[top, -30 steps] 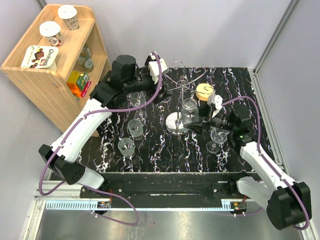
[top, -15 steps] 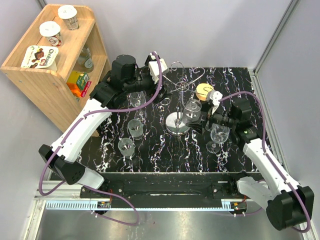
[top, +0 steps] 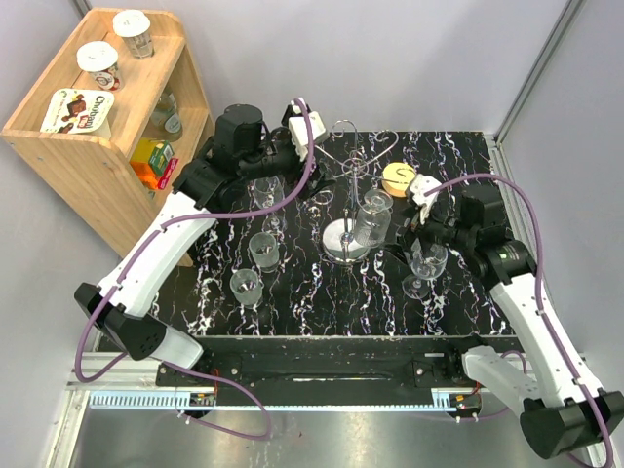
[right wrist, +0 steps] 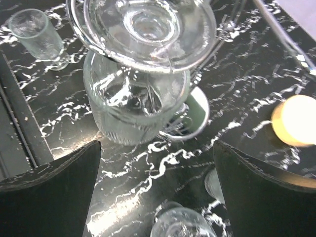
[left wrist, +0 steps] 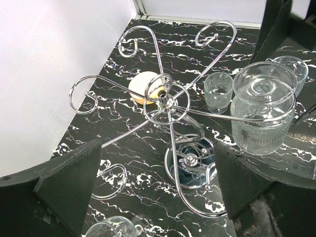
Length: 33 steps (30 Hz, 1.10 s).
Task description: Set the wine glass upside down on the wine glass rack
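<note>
Wine glass (right wrist: 138, 74) hangs inverted on the wine glass rack (left wrist: 167, 98); both your right claw (right wrist: 157, 143) and left claw (left wrist: 157, 145) gape empty. Placement appears done: next, back away without nudging it.

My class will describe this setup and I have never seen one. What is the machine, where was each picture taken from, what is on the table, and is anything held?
Two robot arms are bolted at the near edge of the table, each ending in a two-finger gripper. The wide picture comes from a fixed camera above and behind them. The other two come from cameras on the wrists, so the dark shapes at their lower corners are the gripper's own fingers. On the table stands a chrome rack with curled wire arms, and one wine glass hangs upside down on it. Around it stand small glasses, a stemmed glass and a round yellow thing. The left gripper hovers over the rack, and the right gripper faces the hung glass. Both are open, holding nothing.
</note>
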{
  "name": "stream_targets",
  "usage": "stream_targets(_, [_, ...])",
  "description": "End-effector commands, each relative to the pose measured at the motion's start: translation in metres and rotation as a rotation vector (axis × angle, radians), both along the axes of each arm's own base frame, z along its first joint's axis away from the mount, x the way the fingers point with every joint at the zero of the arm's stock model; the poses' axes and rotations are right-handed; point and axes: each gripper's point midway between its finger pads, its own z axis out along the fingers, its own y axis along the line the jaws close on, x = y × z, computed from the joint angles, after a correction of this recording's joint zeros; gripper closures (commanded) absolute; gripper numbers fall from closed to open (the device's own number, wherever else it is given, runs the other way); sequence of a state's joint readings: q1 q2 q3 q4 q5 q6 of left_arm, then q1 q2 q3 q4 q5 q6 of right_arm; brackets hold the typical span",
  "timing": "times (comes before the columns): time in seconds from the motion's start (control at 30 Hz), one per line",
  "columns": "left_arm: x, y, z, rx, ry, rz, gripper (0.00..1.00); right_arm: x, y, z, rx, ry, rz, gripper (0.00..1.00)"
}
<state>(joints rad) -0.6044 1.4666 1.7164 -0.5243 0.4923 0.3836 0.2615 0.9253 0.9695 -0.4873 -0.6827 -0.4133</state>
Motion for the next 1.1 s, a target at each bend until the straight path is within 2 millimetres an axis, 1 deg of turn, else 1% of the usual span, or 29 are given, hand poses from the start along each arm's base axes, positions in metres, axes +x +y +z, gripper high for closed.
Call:
stream_targets(0.0, [-0.010,0.013,0.043,-0.065,-0.077,0.032,0.01,-0.012,-0.032,0.019,-0.128,-0.057,-0.113,0.01])
stream_targets(0.07, [-0.011,0.018,0.038,-0.047,-0.076,0.048,0.01,-0.015,-0.041,0.023,-0.149,-0.065,-0.154,0.01])
stream_targets(0.17, [-0.014,0.025,0.031,-0.031,-0.070,0.066,0.01,-0.007,-0.053,0.033,-0.165,-0.099,-0.237,0.01])
stream_targets(0.27, [-0.023,0.033,0.029,-0.011,-0.064,0.070,0.01,0.009,-0.062,0.055,-0.147,-0.149,-0.330,0.04])
stream_targets(0.33, [-0.026,0.039,0.024,0.013,-0.054,0.082,0.01,0.019,-0.064,0.072,-0.126,-0.172,-0.367,0.05])
stream_targets(0.37, [-0.027,0.040,0.019,0.031,-0.047,0.081,0.01,0.026,-0.064,0.078,-0.120,-0.175,-0.384,0.05])
stream_targets(0.4, [-0.028,0.041,0.012,0.049,-0.033,0.075,0.01,0.031,-0.064,0.089,-0.105,-0.192,-0.397,0.05])
stream_targets(0.47, [-0.032,0.038,-0.003,0.070,0.003,0.046,0.01,0.046,-0.060,0.098,-0.092,-0.202,-0.402,0.05])
stream_targets(0.5, [-0.033,0.036,-0.010,0.073,0.025,0.036,0.01,0.053,-0.058,0.106,-0.083,-0.215,-0.407,0.05])
stream_targets(0.57, [-0.033,0.032,-0.022,0.081,0.062,0.020,0.01,0.068,-0.055,0.114,-0.076,-0.220,-0.414,0.06])
stream_targets(0.6, [-0.034,0.030,-0.027,0.086,0.072,0.007,0.01,0.074,-0.054,0.116,-0.078,-0.217,-0.415,0.06])
stream_targets(0.7, [-0.031,0.025,-0.034,0.078,0.076,-0.005,0.01,0.091,-0.048,0.113,-0.078,-0.195,-0.411,0.06])
stream_targets(0.87, [-0.030,0.014,-0.042,0.075,0.115,-0.050,0.01,0.106,-0.044,0.113,-0.077,-0.187,-0.417,0.07])
stream_targets(1.07, [-0.045,0.002,-0.035,0.035,0.142,-0.134,0.01,0.117,-0.047,0.114,-0.101,-0.199,-0.435,0.09])
